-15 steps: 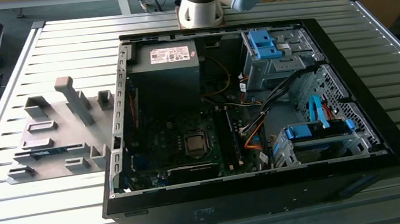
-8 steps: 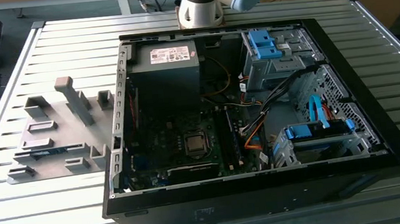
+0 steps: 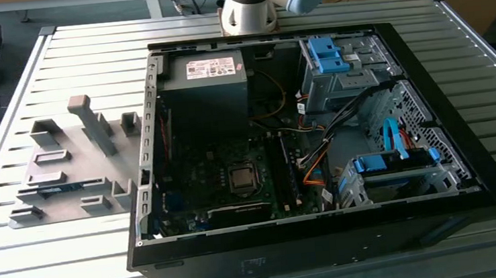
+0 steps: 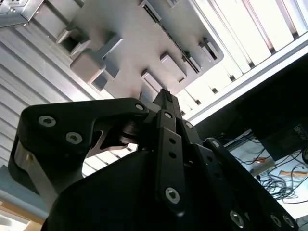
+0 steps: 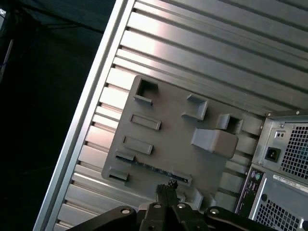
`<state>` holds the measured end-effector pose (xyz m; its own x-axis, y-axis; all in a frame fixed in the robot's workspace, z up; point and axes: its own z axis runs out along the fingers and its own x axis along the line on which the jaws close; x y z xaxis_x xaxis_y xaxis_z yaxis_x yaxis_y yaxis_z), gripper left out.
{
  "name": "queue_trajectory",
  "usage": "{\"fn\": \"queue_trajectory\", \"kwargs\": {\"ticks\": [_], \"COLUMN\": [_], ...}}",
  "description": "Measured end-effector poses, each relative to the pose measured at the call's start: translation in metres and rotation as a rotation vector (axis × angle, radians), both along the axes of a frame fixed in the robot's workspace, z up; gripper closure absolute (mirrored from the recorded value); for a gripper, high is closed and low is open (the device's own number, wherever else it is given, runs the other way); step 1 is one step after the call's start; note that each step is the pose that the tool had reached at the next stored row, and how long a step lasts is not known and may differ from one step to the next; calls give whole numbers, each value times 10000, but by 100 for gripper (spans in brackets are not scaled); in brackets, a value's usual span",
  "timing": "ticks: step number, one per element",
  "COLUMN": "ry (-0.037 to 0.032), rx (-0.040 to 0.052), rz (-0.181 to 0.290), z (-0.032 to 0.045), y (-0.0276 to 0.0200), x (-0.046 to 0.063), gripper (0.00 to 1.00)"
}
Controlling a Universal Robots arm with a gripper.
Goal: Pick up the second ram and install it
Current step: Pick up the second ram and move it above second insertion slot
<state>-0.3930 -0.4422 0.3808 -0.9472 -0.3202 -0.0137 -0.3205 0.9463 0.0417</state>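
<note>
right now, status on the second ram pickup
Gripper shut, empty, above grey tray. Second ram lying in tray slot, untouched. Nothing between them.

Ribbed bare-metal table (image 3: pixel 61 263), smooth and bright with glare, at the exterior view's lower left, carries a matt grey plastic tray (image 3: pixel 68 138). The computer case (image 3: pixel 329 246) at centre is matt black painted metal, its drive brackets (image 3: pixel 324 53) glossy blue plastic. In the second wrist view, the gripper (image 4: pixel 163 96) is matt black with bright metal screws (image 4: pixel 172 194).
</note>
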Motion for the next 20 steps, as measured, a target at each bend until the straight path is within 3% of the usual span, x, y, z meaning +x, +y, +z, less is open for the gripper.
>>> {"fn": "queue_trajectory", "kwargs": {"ticks": [20], "ry": [1], "rx": [-1], "rz": [3236], "z": [-3], "y": [0], "x": [-13], "gripper": [89]}}
